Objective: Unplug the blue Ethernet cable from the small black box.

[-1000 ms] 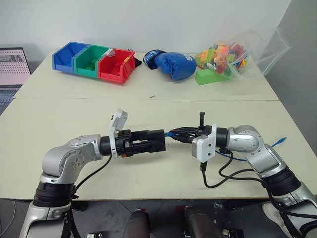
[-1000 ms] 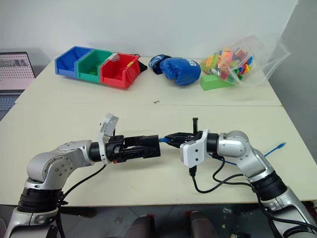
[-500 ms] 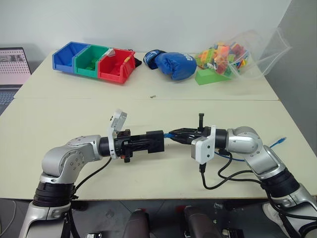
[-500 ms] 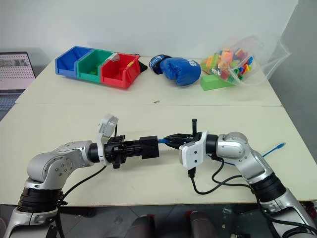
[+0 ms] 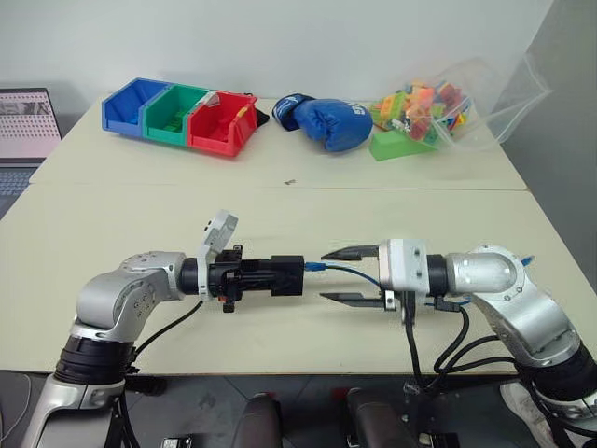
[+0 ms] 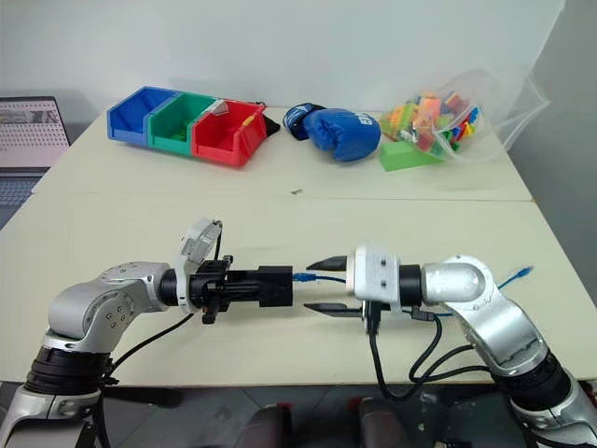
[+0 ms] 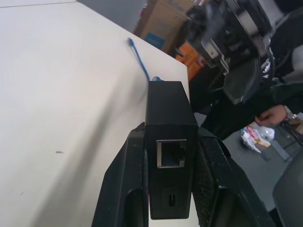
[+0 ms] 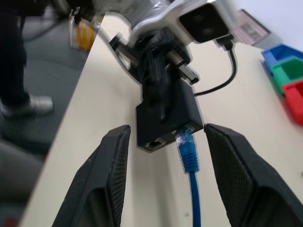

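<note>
My left gripper (image 5: 278, 276) is shut on the small black box (image 5: 290, 275), held level above the table's front. The box (image 7: 170, 142) fills the space between the left fingers, an empty socket facing the camera. The blue Ethernet cable (image 5: 353, 272) leaves the box's right end, where its plug (image 8: 186, 140) sits at a socket. My right gripper (image 5: 326, 275) is open, one finger above and one below the cable, touching neither it nor the box. From there the cable (image 8: 191, 189) runs back under the right arm to a loose end (image 6: 529, 273) on the table.
At the table's back stand blue, green and red bins (image 5: 182, 117), a blue boxing glove (image 5: 325, 122) and a clear bag of toy blocks (image 5: 434, 105). A laptop (image 5: 26, 123) is at the far left. Black arm cables (image 5: 446, 347) hang over the front edge.
My right gripper has let go of the cable, opened, rolled and drawn back to the right. The left gripper has tightened on the box. The plug stays at the box.
</note>
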Motion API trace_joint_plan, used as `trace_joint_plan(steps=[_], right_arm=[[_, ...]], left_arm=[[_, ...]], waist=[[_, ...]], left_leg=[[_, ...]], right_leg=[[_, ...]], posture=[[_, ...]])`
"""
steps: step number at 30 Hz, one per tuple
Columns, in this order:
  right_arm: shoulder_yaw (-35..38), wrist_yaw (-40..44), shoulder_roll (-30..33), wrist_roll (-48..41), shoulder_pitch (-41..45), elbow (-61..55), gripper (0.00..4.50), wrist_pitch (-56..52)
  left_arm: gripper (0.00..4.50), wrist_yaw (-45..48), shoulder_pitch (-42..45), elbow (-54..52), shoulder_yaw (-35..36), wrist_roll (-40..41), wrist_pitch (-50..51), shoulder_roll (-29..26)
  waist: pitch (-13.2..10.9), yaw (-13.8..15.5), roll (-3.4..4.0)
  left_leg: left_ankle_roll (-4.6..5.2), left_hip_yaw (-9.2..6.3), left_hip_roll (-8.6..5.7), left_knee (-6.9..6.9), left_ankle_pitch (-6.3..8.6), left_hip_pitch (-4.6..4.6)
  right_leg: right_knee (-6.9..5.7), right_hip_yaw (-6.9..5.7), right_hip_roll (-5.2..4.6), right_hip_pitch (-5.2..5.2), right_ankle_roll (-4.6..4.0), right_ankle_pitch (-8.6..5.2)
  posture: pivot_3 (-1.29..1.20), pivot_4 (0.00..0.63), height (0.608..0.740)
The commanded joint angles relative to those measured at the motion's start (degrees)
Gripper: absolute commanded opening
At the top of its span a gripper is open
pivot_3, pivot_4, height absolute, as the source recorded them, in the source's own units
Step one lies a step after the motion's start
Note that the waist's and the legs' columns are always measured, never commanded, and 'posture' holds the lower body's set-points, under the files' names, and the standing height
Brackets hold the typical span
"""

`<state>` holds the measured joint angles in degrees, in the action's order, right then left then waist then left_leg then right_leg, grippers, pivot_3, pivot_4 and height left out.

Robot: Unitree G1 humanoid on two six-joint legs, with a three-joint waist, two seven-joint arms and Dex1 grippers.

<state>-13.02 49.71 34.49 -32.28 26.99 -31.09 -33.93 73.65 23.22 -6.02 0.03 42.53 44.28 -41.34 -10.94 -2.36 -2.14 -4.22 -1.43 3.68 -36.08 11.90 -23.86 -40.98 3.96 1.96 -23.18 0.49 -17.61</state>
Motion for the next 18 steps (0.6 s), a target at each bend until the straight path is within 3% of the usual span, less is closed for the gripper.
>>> trace_joint_plan(steps=[1, 8, 18], right_arm=[[3.9, -5.0, -3.8, -10.8, 1.7, 0.9, 2.63, -11.9], [4.3, -8.0, -7.7, -13.4, 1.2, 5.1, 2.63, -16.9], [4.0, -4.6, -7.9, -13.3, 2.0, 8.7, 2.63, -18.4]], left_arm=[[0.79, 2.1, 1.2, -1.9, 0.0, 0.0, -1.4, -1.0], [0.79, 2.2, -0.1, -3.7, 0.2, -0.1, -1.8, -1.2], [0.79, 1.7, -1.4, -4.9, 1.1, -0.2, -1.9, -1.5]], waist=[[0.0, 0.0, 0.00], [0.0, 0.0, 0.00], [0.0, 0.0, 0.00]], left_leg=[[0.00, -0.01, 0.01, 0.00, 0.00, -0.01], [0.01, 0.02, -0.03, 0.01, 0.01, -0.05], [0.02, 0.03, -0.02, 0.01, 0.01, -0.06]], right_leg=[[0.01, 0.00, 0.01, 0.00, 0.00, 0.00], [0.07, -0.01, 0.00, -0.02, 0.11, -0.07], [0.06, -0.03, 0.02, -0.04, 0.17, -0.10]], posture=[[0.00, 0.150, 0.740], [0.00, 0.150, 0.740], [0.00, 0.150, 0.740]])
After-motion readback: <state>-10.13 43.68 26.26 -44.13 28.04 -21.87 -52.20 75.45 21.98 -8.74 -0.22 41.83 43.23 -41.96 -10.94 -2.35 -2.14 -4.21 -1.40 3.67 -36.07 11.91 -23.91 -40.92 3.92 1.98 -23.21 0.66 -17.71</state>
